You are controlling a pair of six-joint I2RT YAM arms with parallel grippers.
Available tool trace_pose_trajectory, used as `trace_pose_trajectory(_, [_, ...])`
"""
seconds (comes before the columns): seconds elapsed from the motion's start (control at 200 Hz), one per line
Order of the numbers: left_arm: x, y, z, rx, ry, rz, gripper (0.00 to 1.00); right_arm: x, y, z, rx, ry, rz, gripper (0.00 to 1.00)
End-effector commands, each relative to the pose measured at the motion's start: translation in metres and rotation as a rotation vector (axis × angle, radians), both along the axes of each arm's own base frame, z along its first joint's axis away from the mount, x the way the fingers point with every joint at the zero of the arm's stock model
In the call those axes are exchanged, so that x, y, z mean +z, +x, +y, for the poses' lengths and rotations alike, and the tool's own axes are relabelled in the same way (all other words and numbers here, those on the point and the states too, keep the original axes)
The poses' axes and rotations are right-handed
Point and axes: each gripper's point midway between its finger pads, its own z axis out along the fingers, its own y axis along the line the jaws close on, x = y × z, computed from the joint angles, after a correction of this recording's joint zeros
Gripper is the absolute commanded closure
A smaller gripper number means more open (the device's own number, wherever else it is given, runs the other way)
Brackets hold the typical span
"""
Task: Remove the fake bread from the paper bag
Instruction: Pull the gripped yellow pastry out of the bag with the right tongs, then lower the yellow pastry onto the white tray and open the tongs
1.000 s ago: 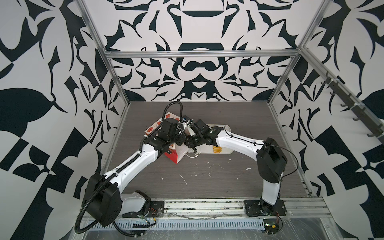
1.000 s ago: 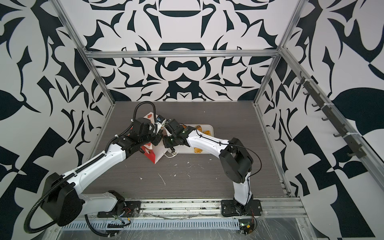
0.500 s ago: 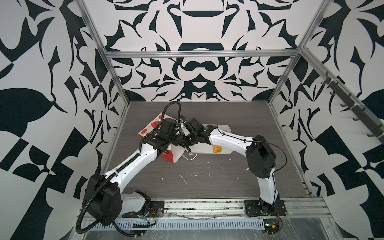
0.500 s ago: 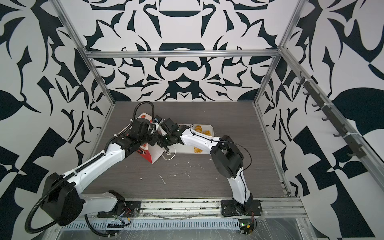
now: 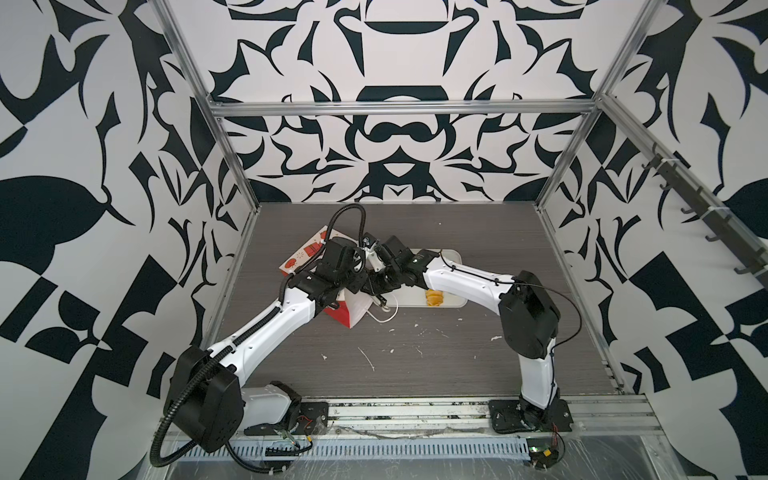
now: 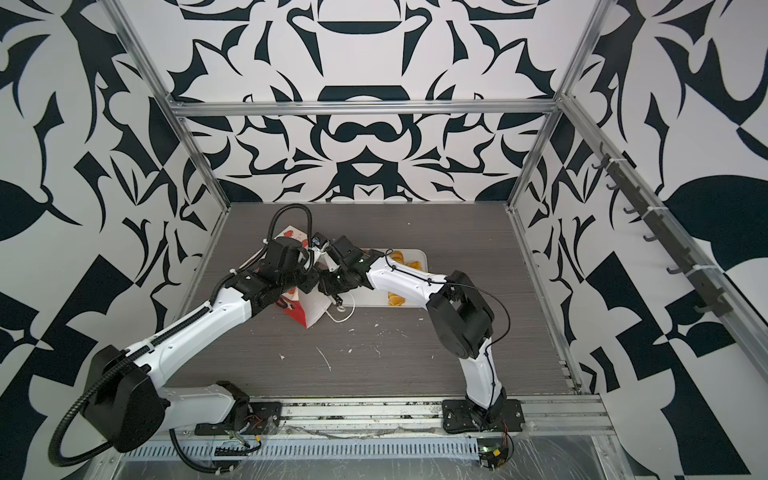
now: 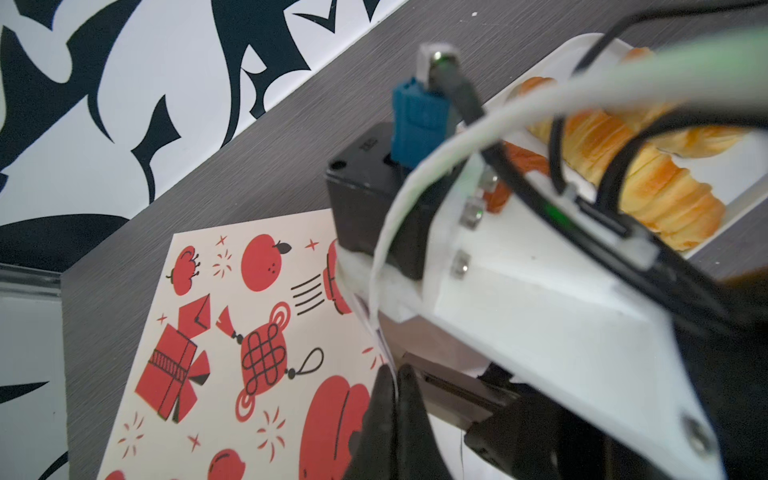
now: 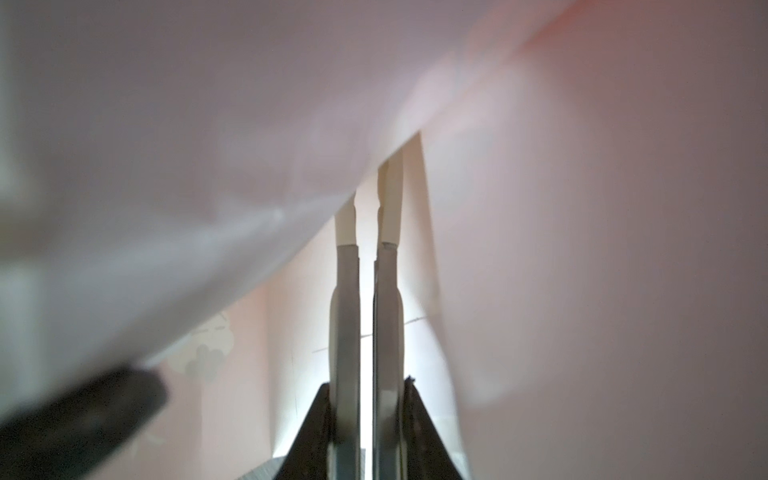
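Grey wood-grain table (image 5: 415, 365) is carrying everything, with both arms meeting over its left-middle.

Paper bag (image 5: 305, 253), cream with red motifs, is lying on its side. Its mouth is facing the white tray (image 6: 419, 253) just beside it.

Fake bread (image 6: 395, 298): several golden pieces are sitting on the tray, clear in the left wrist view (image 7: 648, 187). I cannot tell if any is lying inside the bag; the right wrist view is showing only tongs and pale paper walls.

Left gripper (image 7: 395, 374) is pinching the bag's upper edge, jaws together on the paper, holding the mouth up.

Right gripper (image 8: 368, 195) is reaching deep inside the bag. Its jaws are closed on a pair of tongs, with the two long arms showing between them.

White cord handle (image 5: 384, 316) is trailing loose on the table below the mouth.

Step in hand, as I read it: searching the bag for a remaining piece.

To do it well:
- The left pinch should be keeping the mouth lifted and steady so the paper is not sagging onto the camera.
- The tongs' arms should be parting before they meet any bread, since nearly closed tips will only be pushing a glossy pastry deeper.
- The tips should be sliding low along the bottom wall and not pointing into it, as thin paper may be tearing.
- On the way out, the gripper should be steering clear of the cord loop.
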Motion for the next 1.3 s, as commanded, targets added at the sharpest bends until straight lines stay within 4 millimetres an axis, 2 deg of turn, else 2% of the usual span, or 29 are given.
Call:
trace_pose_trajectory(0.0, [0.0,-0.007,-0.011,-0.054,-0.014,0.006,1.0,0.026,-0.006,-0.013,-0.014,0.032,-0.021,0.87])
trace_pose_trajectory(0.305, [-0.001,-0.004,-0.009,-0.043,-0.006,-0.004,1.0,0.035,-0.028,-0.034,-0.038,0.055,0.004,0.88])
trace_pose_trajectory(0.56, [-0.002,-0.002,-0.006,-0.027,0.007,-0.01,1.0,0.054,-0.052,-0.059,-0.039,0.075,0.0,0.88])
trace_pose_trajectory(0.84, [-0.002,0.005,-0.001,0.025,0.015,-0.006,1.0,0.066,-0.088,-0.1,-0.021,0.039,-0.009,0.89])
trace_pose_trajectory(1.04, [0.004,0.011,0.005,0.077,0.01,-0.024,1.0,0.081,-0.109,-0.143,-0.051,-0.037,-0.056,0.89])
trace_pose_trajectory(1.295, [0.016,0.021,0.02,0.159,-0.025,-0.045,1.0,0.077,-0.12,-0.194,-0.138,-0.189,-0.097,0.89])
